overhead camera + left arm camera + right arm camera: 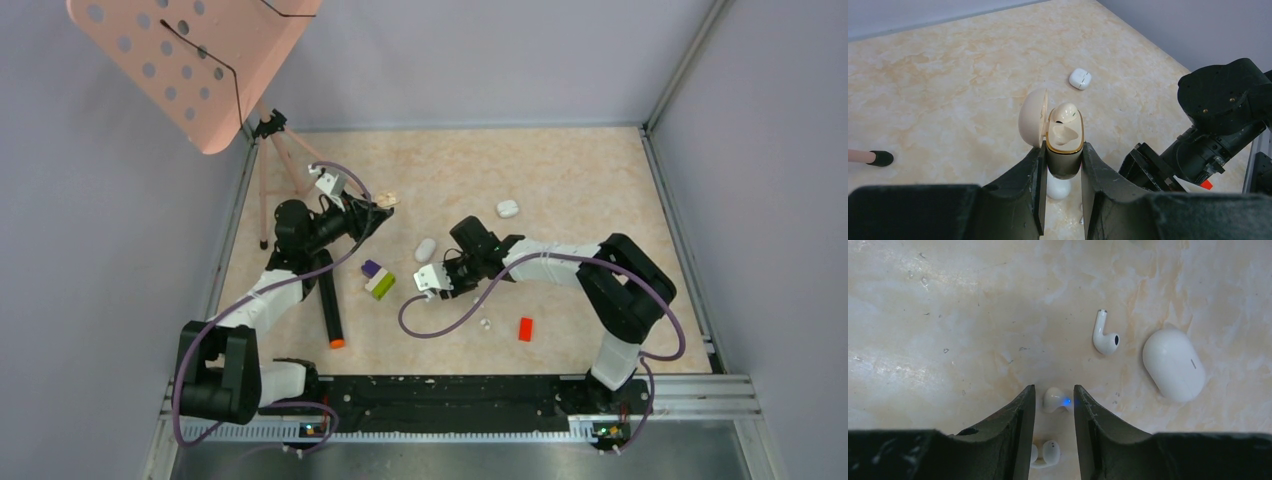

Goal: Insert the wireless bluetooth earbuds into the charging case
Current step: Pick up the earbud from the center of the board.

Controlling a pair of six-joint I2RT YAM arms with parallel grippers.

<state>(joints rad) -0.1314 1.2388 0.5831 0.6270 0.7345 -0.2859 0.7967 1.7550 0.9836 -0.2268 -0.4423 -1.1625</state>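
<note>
My left gripper (385,203) (1062,165) is shut on an open cream charging case (1064,145) with a gold rim, held above the table. One cream earbud (1066,112) sits in its far socket and the near socket is bare. My right gripper (450,268) (1053,402) points down at the table, jaws open around a small white earbud (1057,400) with a blue light. A white ear-hook earbud (1045,454) lies nearer the wrist. A stemmed white earbud (1105,335) lies just beyond the fingers. Another tiny white bit (485,324) lies beside the red brick (525,329).
A closed white pebble case (1174,364) (425,249) lies just behind and left of the right gripper, and another (508,208) (1080,78) farther back. Purple and green blocks (378,280) and a black marker (328,300) lie centre-left. A pink tripod stand (275,150) is at the back left.
</note>
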